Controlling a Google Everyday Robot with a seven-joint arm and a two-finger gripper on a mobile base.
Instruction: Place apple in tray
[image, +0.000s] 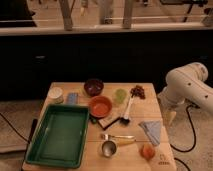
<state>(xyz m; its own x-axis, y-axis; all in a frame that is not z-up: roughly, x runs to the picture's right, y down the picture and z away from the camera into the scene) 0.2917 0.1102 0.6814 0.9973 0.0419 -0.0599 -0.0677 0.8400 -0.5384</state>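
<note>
While apple (147, 151) rests on table (150, 106), gripper (171, 118) hangs beside right edge.

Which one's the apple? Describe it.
On the wooden table, look at the near right corner, opposite the green tray. The apple sits in front of the blue cloth, the only reddish-orange ball; the end effector hangs off the table's right edge.

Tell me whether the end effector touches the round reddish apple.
Apart. The camera view shows the end effector beyond the right edge of the wooden table, with bare wood separating it from the apple.
</note>
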